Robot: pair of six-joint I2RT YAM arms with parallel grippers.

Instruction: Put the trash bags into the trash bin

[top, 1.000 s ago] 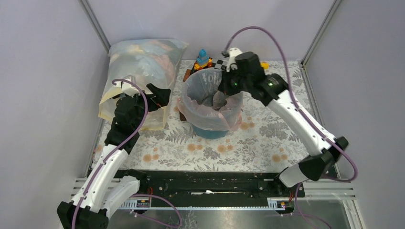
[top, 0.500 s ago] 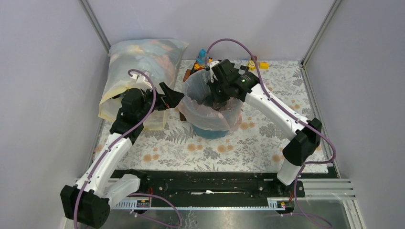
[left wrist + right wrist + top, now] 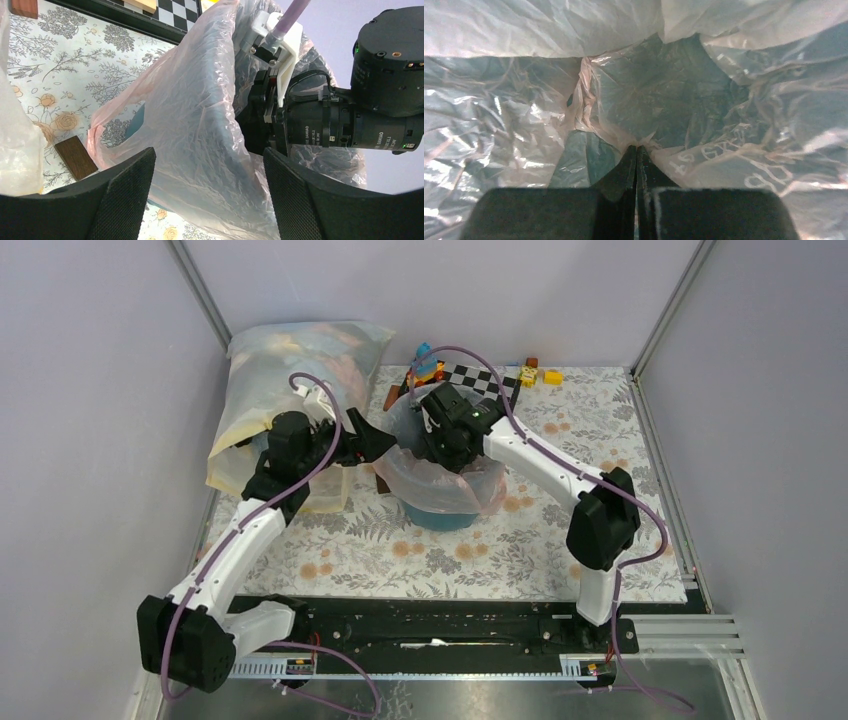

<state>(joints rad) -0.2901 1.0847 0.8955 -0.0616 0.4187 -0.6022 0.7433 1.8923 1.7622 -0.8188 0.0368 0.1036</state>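
Bin point(image 3: 441, 519) stands upright near the middle of the flowered table point(image 3: 560, 540). Bag point(image 3: 447, 487) lines it: the mouth is open, the film is folded outward over the rim and hangs down the outside, and only the lower teal wall shows beneath it. Right gripper point(image 3: 636, 156) is down inside the bag, and its wrist fills the mouth in the top view. Its fingers point(image 3: 621, 175) are pressed together with no gap between them. The tips touch the film low in the bag, where creases run in toward them. Whether any film is caught between the tips cannot be determined. Left gripper point(image 3: 208, 165) is outside the bin on its left side, just beside the draped film. Its fingers point(image 3: 125, 195) are spread wide and hold nothing. In the wrist view the bag's outer wall lies between and ahead of them, and contact cannot be confirmed. Sack point(image 3: 290, 375) stands behind the left arm in the far left corner. A brown block point(image 3: 75, 157) lies flat on the table near the foot of the bin. A checkered board point(image 3: 480, 376) and small toys point(image 3: 426, 364) lie beyond the bin.
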